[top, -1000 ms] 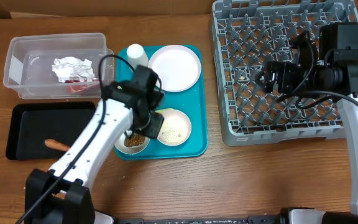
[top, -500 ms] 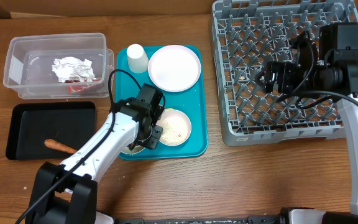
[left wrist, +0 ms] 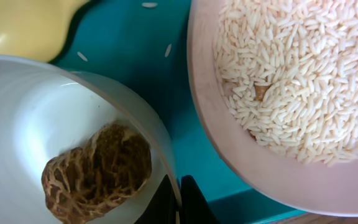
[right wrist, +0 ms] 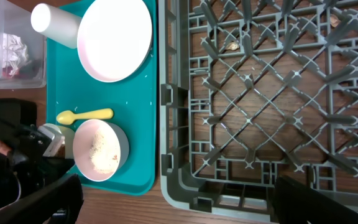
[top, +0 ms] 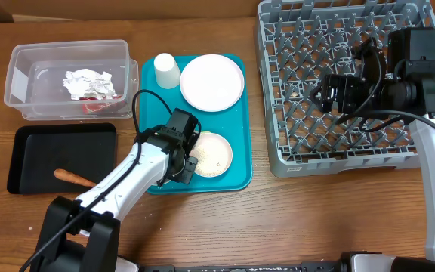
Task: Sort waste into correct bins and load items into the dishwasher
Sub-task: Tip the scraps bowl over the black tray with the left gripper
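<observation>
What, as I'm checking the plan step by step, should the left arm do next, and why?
Probably lift the bowl slightly off the teal tray: the left gripper is shut on its rim, and a brown food lump sits inside, likely bound for the black tray.

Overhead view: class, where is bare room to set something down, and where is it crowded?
Bare: black tray around the carrot piece; dish rack, left half. Crowded: teal tray, filled by cup, plate and bowls.

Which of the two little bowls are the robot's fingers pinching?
The bowl with the brown lump: the left fingers clamp its rim. The rice bowl beside it on the teal tray is free.
</observation>
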